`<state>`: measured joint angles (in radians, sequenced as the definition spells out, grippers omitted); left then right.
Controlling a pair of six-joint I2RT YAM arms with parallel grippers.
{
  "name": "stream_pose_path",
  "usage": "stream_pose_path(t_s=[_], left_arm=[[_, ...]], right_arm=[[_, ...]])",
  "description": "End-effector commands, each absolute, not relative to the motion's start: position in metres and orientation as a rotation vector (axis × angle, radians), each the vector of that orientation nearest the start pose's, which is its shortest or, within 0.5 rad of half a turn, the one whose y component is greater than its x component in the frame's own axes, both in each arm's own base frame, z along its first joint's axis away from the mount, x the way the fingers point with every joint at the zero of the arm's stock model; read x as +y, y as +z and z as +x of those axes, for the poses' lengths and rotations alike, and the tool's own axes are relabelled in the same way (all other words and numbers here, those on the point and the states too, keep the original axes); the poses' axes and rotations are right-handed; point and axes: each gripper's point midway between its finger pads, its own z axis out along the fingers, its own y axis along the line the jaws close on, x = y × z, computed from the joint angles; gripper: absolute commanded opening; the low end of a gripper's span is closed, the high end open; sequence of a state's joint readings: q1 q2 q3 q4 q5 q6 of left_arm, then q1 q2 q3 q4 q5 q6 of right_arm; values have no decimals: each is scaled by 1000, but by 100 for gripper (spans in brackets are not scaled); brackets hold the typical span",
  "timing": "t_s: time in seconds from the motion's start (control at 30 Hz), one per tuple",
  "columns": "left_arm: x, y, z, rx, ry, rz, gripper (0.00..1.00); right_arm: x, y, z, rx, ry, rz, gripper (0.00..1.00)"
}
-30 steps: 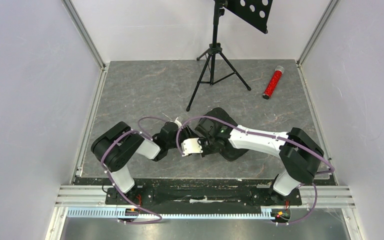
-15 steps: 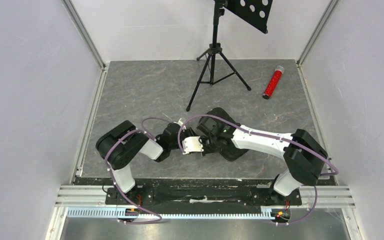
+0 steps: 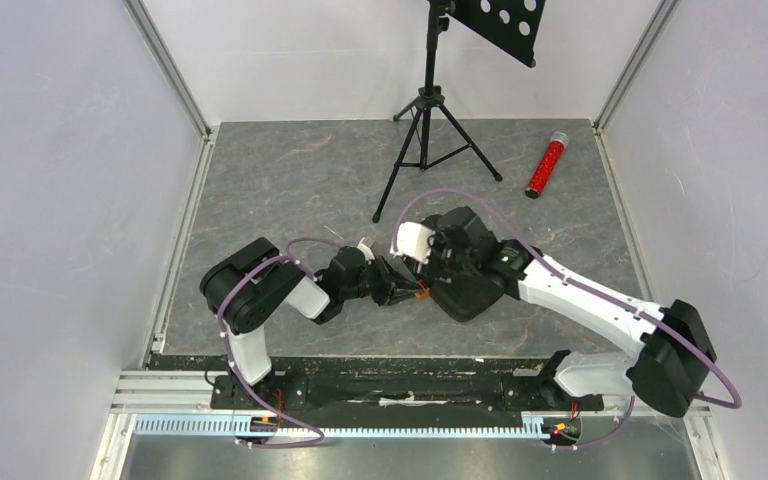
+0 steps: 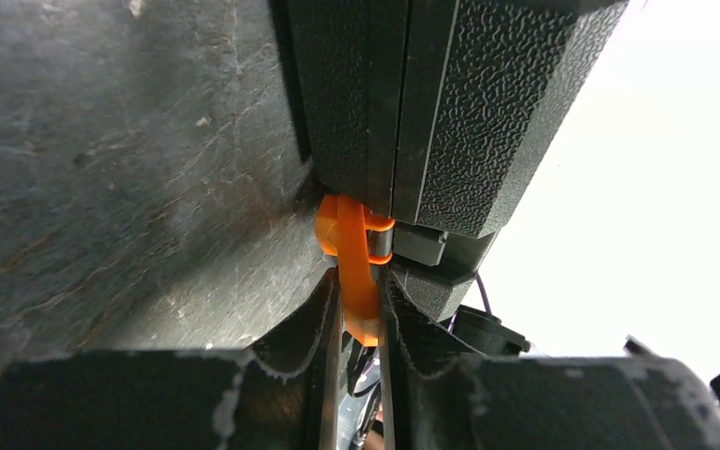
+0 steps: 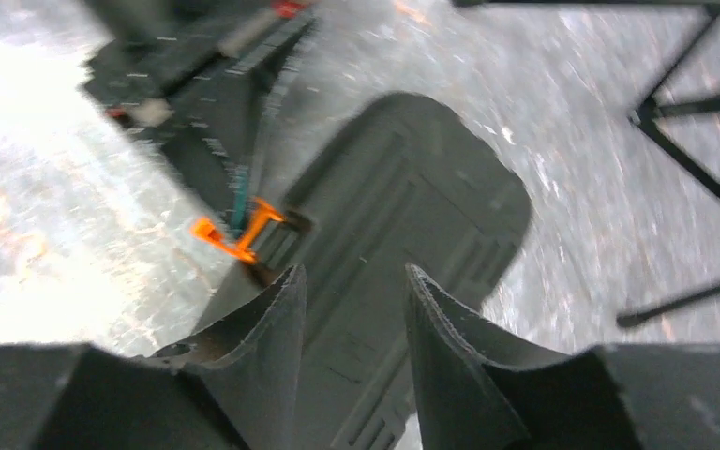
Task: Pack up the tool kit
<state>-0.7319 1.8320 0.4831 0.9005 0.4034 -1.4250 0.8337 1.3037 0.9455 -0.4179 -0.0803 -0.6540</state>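
The tool kit [image 3: 468, 290] is a black ribbed case lying closed on the grey table. Its orange latch [image 3: 418, 292] sticks out from the left edge. My left gripper [image 3: 408, 291] reaches in from the left, shut on that latch. In the left wrist view the latch [image 4: 356, 267] sits pinched between both fingers of the left gripper [image 4: 359, 314], below the case's seam [image 4: 403, 103]. My right gripper [image 3: 440, 258] hovers over the lid, open and holding nothing. In the right wrist view the right gripper [image 5: 354, 281] is above the lid [image 5: 412, 216], with the latch [image 5: 236, 234] to its left.
A black tripod stand [image 3: 426, 130] rises at the back centre, its legs spread on the table. A red glittery tube [image 3: 545, 166] lies at the back right. White walls close in the table on three sides.
The right gripper has opened and pulled up and toward the back of the table. The left gripper has pushed right and shut on the orange latch.
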Motion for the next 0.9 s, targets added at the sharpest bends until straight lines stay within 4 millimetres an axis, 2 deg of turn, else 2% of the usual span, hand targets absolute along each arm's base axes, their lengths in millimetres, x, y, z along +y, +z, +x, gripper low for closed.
stream_pose_path(t_s=[0.0,0.1,0.23,0.33,0.47,0.63,0.87], left_arm=[[-364,99,229,2235,-1812,-428,19],[-364,105,229,2221,-1823,-423,19],[-365,113,230,2204,-1837,-420,19],[-364,119,231,2194,-1837,-419,19],[-364,126,232,2188,-1829,-413,19],[-366,126,233,2206,-1805,-401,19],[-371,124,233,2219,-1801,-393,20]], right_arm=[[220,142,283,1898,85,-1210,46],[193,129,294,2018,61,-1017,49],[178,115,301,2106,153,-828,59],[170,100,302,2174,203,-741,60],[184,83,289,2222,339,-787,61],[195,62,269,2277,456,-824,54],[194,42,250,2307,445,-864,54]])
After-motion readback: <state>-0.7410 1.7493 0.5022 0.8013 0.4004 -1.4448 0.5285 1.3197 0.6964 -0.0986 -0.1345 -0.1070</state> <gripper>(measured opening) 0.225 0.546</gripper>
